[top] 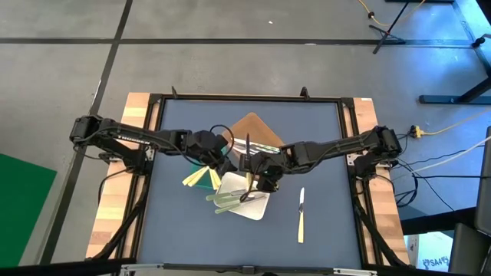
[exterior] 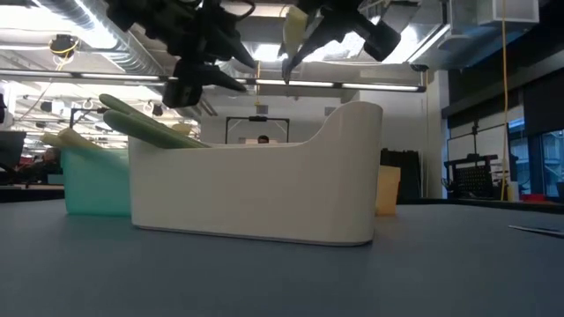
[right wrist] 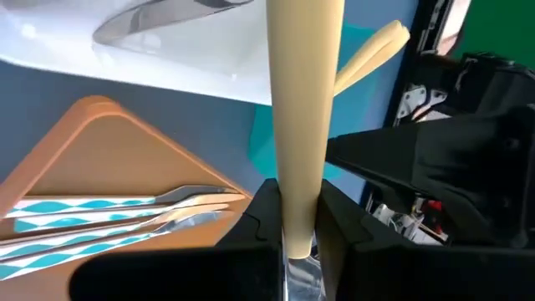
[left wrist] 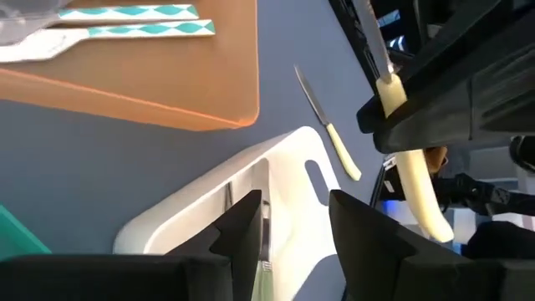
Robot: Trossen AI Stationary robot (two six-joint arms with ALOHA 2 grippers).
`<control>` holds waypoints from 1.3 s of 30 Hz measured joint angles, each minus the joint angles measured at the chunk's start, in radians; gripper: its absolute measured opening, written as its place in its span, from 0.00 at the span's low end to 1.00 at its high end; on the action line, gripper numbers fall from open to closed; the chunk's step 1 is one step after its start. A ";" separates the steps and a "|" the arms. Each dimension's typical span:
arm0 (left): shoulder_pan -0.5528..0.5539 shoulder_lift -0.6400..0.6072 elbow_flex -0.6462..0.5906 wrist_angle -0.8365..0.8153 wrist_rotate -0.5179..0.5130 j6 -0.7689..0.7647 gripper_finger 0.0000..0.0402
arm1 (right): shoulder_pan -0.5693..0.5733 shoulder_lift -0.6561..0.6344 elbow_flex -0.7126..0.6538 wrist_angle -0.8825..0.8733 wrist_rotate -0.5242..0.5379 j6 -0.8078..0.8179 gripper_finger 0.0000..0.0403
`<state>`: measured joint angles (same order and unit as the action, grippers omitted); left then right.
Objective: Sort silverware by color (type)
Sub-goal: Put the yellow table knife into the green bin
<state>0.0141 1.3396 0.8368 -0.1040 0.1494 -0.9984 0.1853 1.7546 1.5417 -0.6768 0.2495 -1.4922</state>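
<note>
A yellow-handled knife [right wrist: 303, 117] is pinched tight in the right hand [top: 265, 179], held above the white tray [top: 257, 207]. The left hand [top: 224, 164] hangs spread and empty beside that tray. No writing can be read.

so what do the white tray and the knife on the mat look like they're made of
White tray: probably moulded plastic, matte; thick rounded walls in one uniform piece, with no grain or shine.
Knife: the blade looks like metal, thin, grey and reflective; the pale yellow handle looks like plastic, smooth and evenly coloured, though that is less certain.
</note>
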 joint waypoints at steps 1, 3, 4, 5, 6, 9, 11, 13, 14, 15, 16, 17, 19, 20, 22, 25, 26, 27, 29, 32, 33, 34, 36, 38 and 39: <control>-0.007 0.000 0.000 0.001 -0.003 -0.011 0.34 | 0.000 0.000 0.000 0.011 0.006 0.004 0.05; -0.025 0.000 0.000 0.010 -0.017 -0.020 0.34 | -0.002 0.000 0.000 0.043 0.022 0.020 0.05; -0.035 0.000 0.000 0.022 -0.026 -0.024 0.34 | -0.003 0.000 0.000 0.056 0.029 0.024 0.05; -0.044 0.000 0.000 0.037 -0.039 -0.035 0.34 | -0.003 0.000 0.000 0.071 0.032 0.025 0.05; -0.052 0.000 0.000 0.046 -0.051 -0.043 0.34 | -0.003 0.000 0.000 0.089 0.032 0.025 0.05; -0.067 0.000 0.000 0.061 -0.075 -0.047 0.34 | -0.003 -0.001 0.000 0.150 0.031 0.024 0.05; -0.075 0.000 0.000 0.078 -0.080 -0.055 0.34 | -0.002 -0.001 0.000 0.180 0.031 0.023 0.05; -0.080 0.000 0.000 0.098 -0.074 -0.070 0.34 | -0.002 -0.001 0.000 0.180 0.031 0.023 0.05; -0.081 0.000 0.000 0.107 -0.068 -0.073 0.34 | -0.002 -0.001 0.000 0.174 0.031 0.022 0.05; -0.081 0.000 0.000 0.108 -0.060 -0.082 0.34 | -0.002 -0.001 0.000 0.169 0.031 0.023 0.05; -0.081 0.000 0.000 0.107 -0.048 -0.091 0.34 | -0.002 -0.001 0.000 0.167 0.035 0.022 0.05; -0.081 0.000 0.000 0.107 -0.039 -0.093 0.34 | -0.002 -0.001 0.000 0.160 0.043 0.019 0.05; -0.081 0.000 0.000 0.098 -0.026 -0.100 0.34 | -0.002 -0.001 0.000 0.142 0.059 0.018 0.05; -0.081 0.000 0.000 0.093 -0.026 -0.102 0.34 | -0.002 -0.001 0.000 0.138 0.064 0.018 0.05; -0.081 0.000 0.000 0.085 -0.023 -0.115 0.34 | -0.002 -0.001 0.000 0.126 0.072 0.018 0.05; -0.078 0.000 0.000 0.087 -0.014 -0.118 0.34 | -0.001 -0.001 0.000 0.126 0.108 0.017 0.05; -0.076 0.000 0.000 0.087 -0.011 -0.118 0.34 | -0.001 -0.001 0.000 0.127 0.118 0.018 0.05; -0.073 0.000 0.000 0.087 -0.010 -0.118 0.34 | -0.001 -0.001 0.000 0.127 0.126 0.019 0.05; -0.068 0.000 0.000 0.090 -0.011 -0.118 0.34 | -0.001 -0.001 0.000 0.126 0.139 0.027 0.05; -0.056 0.000 0.000 0.091 -0.009 -0.118 0.34 | -0.001 -0.001 0.000 0.118 0.171 0.058 0.05; -0.051 0.000 0.000 0.091 -0.009 -0.118 0.34 | 0.001 -0.001 0.000 0.115 0.182 0.070 0.05; -0.045 0.000 0.000 0.092 -0.009 -0.118 0.34 | 0.006 -0.001 0.000 0.111 0.196 0.073 0.05; -0.036 0.000 0.000 0.096 -0.007 -0.106 0.34 | 0.011 -0.001 0.000 0.104 0.240 0.076 0.05; -0.026 0.000 0.000 0.101 -0.007 -0.091 0.34 | 0.020 -0.001 0.000 0.092 0.287 0.076 0.05; -0.022 0.000 0.000 0.105 -0.008 -0.085 0.34 | 0.026 -0.001 0.000 0.080 0.306 0.075 0.05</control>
<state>-0.0074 1.3399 0.8368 0.0010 0.1417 -1.0836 0.2109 1.7538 1.5417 -0.5967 0.5557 -1.4169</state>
